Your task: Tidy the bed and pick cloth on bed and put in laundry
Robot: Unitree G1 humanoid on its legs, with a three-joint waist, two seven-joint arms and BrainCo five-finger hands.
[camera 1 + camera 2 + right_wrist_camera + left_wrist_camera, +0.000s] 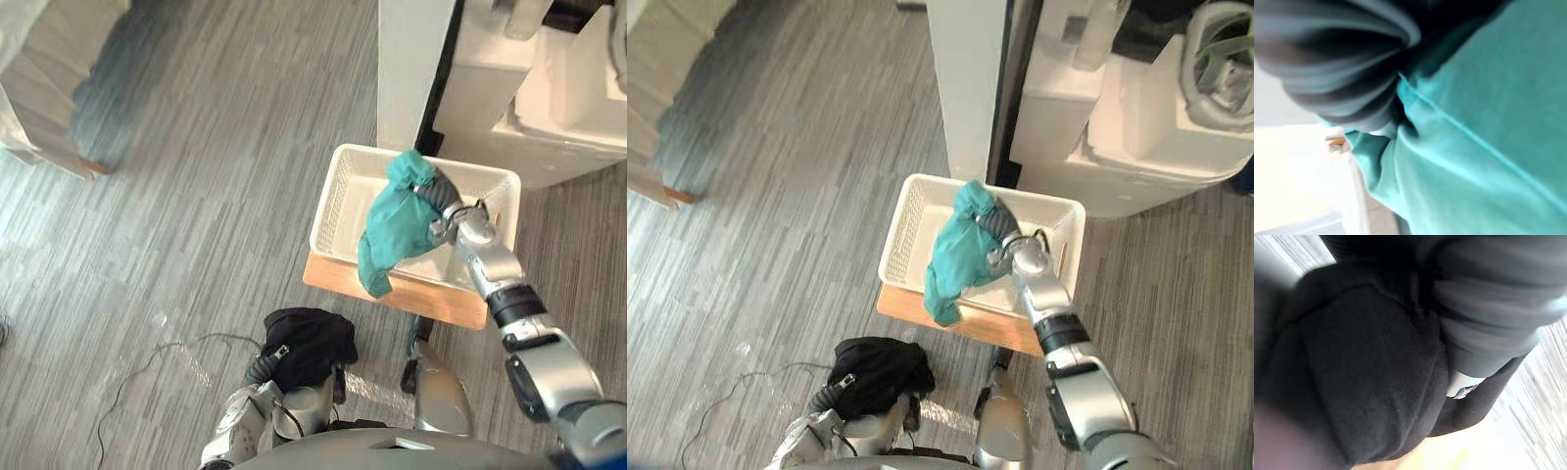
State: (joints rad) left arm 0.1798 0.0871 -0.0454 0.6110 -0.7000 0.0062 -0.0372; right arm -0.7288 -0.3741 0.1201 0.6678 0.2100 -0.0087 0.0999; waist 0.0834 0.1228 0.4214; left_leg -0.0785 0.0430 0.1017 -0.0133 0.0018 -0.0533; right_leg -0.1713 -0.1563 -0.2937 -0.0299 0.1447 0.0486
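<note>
Black cloth [306, 341] is seen nearest, low in the middle of the left eye view, bunched in a soft heap over the left hand [263, 370]. That hand is closed on the cloth. In the left wrist view the same black cloth is pressed close against the dark ribbed cover. At the upper left of the frame a pale bed cover [49, 69] is seen hanging down to the grey striped floor [196, 196]. Right of the middle, a white basket [333, 201] with little holes in its walls is set on a light wooden top [431, 299]. A teal cloth [394, 227] is draped over the basket. Its top is bunched up at the right hand [441, 201] above the back part of the basket. From there it hangs down across the inside, and its bottom end reaches past the front rim, over the wooden top. It cannot be told if that end is touching the wood. The right hand is closed on the teal cloth. In the right wrist view the teal cloth is seen right up against the dark cover. At the upper right, behind the basket, a tall white panel [411, 69] and white furniture [549, 108] are seen.
</note>
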